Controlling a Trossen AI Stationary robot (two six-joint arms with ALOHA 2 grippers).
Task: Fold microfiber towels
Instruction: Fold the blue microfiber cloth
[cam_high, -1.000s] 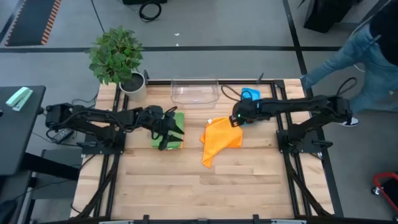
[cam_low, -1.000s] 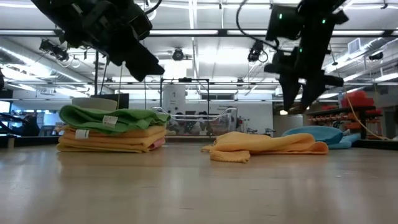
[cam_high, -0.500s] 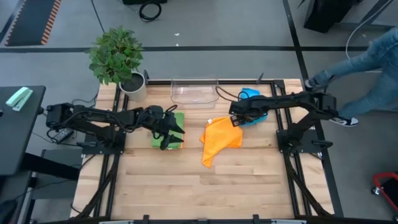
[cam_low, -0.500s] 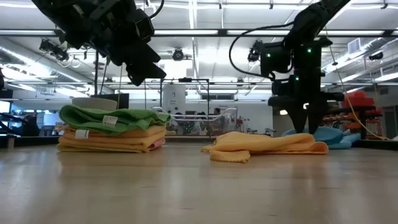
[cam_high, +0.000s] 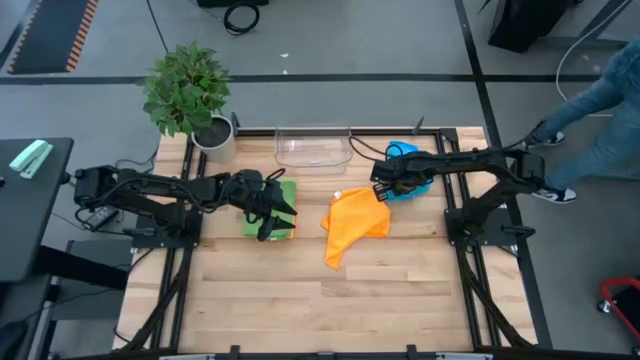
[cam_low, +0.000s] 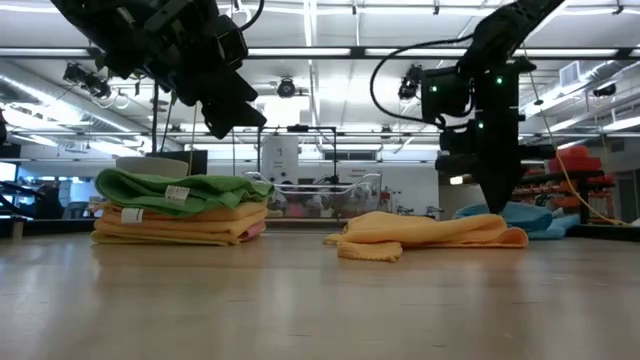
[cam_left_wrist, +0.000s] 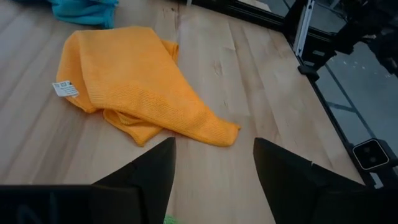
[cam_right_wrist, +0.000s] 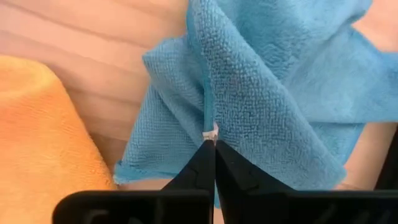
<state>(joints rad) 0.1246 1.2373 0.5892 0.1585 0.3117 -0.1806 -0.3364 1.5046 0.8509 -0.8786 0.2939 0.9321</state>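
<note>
Right gripper jaws pinched on a blue towel fold near counter's far right edge, likely to drag it out for folding. Left gripper jaws wide, hovering over green-topped folded stack. Orange towel crumpled mid-counter.

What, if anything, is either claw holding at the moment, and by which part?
The right claw is shut on the blue towel, pinching a fold at its edge. The left claw hangs open above the folded stack, holding nothing.

Bare table lies open in front; orange towel and folded stack block mid-table.
</note>
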